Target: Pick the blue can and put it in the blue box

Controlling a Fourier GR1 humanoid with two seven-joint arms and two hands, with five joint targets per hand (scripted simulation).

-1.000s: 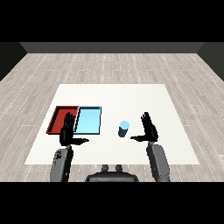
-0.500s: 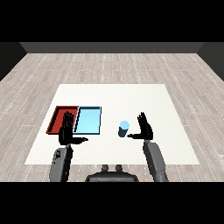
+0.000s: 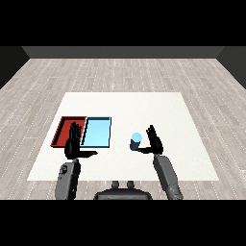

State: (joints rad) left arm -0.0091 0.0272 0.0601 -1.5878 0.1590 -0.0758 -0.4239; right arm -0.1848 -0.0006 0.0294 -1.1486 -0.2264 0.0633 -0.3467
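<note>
The blue can (image 3: 136,141) stands upright on the white table (image 3: 158,110), right of the trays. My right hand (image 3: 153,141) is just to the can's right, fingers straight and open, thumb reaching toward the can's base. The light blue tray (image 3: 97,132) lies left of the can, with the red tray (image 3: 67,130) beside it on its left. Over the near edge of the two trays my left hand (image 3: 74,145) is held up, open with its thumb out, holding nothing.
Wide bare table surface stretches to the right and behind the can. Grey wooden floor (image 3: 123,74) surrounds the table.
My right hand has moved left, closing in on the blue can. The left hand and the can have stayed where they were.
</note>
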